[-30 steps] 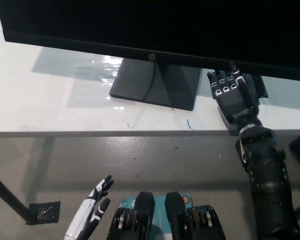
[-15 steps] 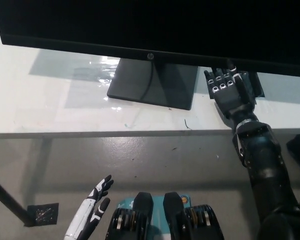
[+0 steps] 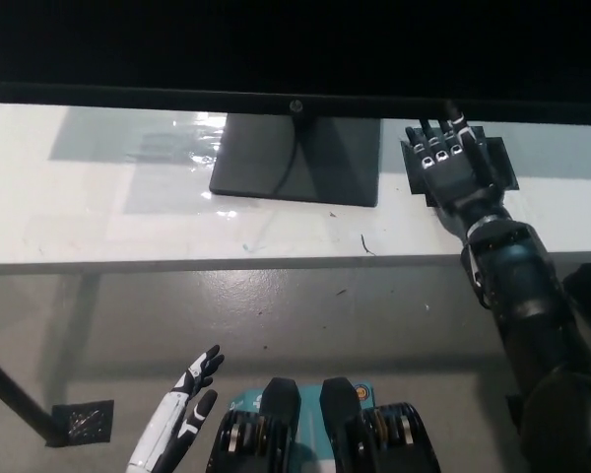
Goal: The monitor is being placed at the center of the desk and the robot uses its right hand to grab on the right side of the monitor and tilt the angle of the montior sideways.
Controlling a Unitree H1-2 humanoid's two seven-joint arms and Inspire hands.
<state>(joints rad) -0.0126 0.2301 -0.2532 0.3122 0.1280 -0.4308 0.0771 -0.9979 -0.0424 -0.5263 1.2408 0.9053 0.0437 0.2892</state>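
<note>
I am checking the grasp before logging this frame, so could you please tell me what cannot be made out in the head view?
- Right hand: its fingers reach up to the monitor bottom edge; their tips and any contact are hidden.
- Monitor: its top and sides are cut off by the picture edges.
- Stand: its neck is hidden behind the screen.
- Left hand: it rests low, its wrist cut by the bottom edge.

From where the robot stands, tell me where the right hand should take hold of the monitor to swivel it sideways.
Grip the lower bezel of the monitor near its right end, coming from below and in front, roughly where the right hand is now reaching up. The screen is wide and sits on a central stand, so a hold far from it probably turns the screen most easily. The left hand rests low.
</note>
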